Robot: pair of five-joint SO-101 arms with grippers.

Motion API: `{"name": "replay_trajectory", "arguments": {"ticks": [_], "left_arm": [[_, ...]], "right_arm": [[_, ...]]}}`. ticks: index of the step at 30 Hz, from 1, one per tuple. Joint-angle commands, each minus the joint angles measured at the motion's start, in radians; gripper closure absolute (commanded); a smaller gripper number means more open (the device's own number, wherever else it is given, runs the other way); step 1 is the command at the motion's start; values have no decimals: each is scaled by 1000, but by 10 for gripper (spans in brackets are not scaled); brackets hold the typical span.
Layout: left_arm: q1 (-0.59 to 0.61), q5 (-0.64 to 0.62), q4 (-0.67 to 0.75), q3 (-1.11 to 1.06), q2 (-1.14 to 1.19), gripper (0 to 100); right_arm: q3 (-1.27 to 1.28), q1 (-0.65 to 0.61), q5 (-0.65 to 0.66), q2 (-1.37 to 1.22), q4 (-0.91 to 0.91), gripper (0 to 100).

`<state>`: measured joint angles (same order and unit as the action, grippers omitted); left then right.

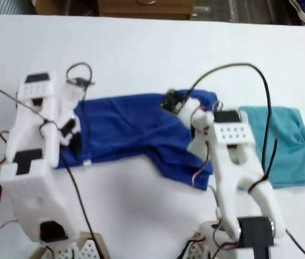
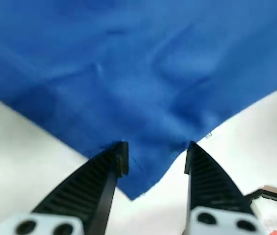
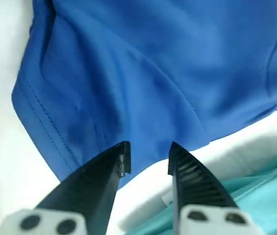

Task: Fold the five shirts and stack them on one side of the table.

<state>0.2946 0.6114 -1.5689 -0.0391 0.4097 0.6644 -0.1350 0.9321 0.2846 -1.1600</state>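
**Item:** blue shirt (image 1: 136, 129). It is spread lengthwise and wrinkled across the middle of the white table (image 1: 141, 48), with one arm stationed at each end.

**Adjacent item:** teal shirt (image 1: 287, 145). It is gathered into a rough rectangle near the blue shirt's end, on the right arm's side.

**Left gripper** (image 2: 155, 149): the jaws are held well apart. A corner of the blue shirt lies between them and is not clamped.

**Right gripper** (image 3: 148, 149): the jaws are set somewhat narrower but are likewise unclosed over the stitched hem. Teal cloth is seen close by.

**Hazards, as judged:**
- Only a single layer might be caught at either end, so the fold would be dragged askew.
- The corner could be pushed away by a descending jaw before it is pinched.
- The teal shirt could be snagged by the right gripper, given how near it lies.
- The existing wrinkles could be locked into the fold.
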Motion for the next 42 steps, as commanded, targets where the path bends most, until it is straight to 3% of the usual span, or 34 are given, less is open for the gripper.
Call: {"name": "replay_trajectory", "arguments": {"ticks": [1,12,19,32,42], "left_arm": [[8,5,29,-35,-75,789],[58,-118,-17,240,-64,789],[57,-138,87,113,-64,789],[61,-132,32,-44,-75,789],[190,12,38,-18,-75,789]], "right_arm": [[75,-4,3,102,61,865],[175,2,-8,242,186,865],[331,-4,-8,248,371,865],[351,-5,-9,239,423,865],[413,-5,-20,239,489,865]]}}
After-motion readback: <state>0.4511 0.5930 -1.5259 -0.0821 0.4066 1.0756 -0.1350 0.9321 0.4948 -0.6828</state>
